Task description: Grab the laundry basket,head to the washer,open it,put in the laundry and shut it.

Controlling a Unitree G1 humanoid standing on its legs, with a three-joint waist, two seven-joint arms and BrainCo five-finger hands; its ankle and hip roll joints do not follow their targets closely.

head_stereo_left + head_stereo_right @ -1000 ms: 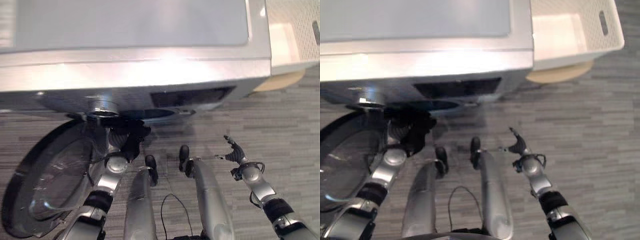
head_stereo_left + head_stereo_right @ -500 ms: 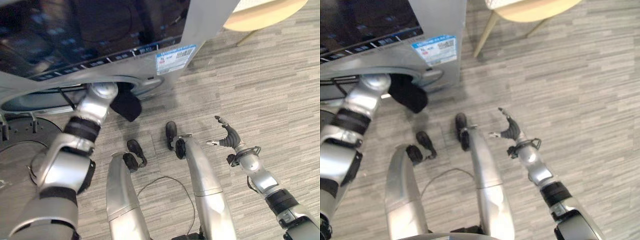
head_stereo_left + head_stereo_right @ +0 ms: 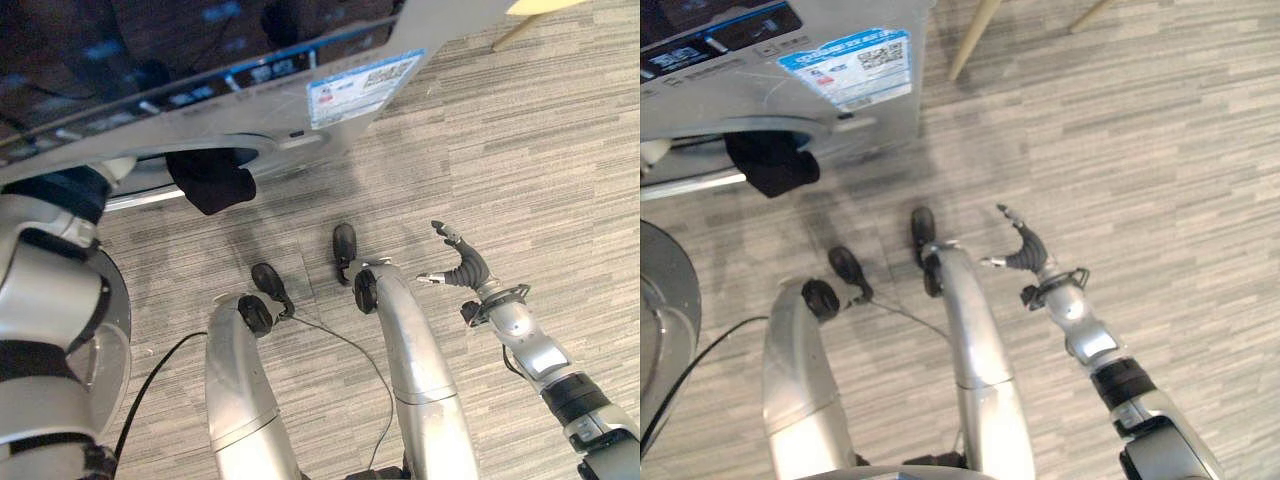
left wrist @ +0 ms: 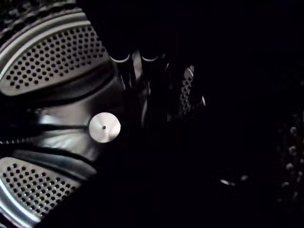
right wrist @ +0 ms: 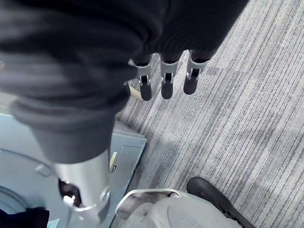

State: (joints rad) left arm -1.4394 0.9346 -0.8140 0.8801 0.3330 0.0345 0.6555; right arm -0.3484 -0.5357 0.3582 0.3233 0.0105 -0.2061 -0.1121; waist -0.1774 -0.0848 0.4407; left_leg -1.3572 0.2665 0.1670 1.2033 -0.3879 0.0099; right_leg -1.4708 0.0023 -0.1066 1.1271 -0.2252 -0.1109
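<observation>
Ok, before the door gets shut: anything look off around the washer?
A dark shape droops over the lower rim of the washer's opening, beside the left arm. It is laundry; cloth there could catch the open door.

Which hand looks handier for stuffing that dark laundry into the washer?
Left. Its arm reaches into the washer's opening, where dark laundry hangs over the rim. The right hand hangs open over the floor, well away.
</observation>
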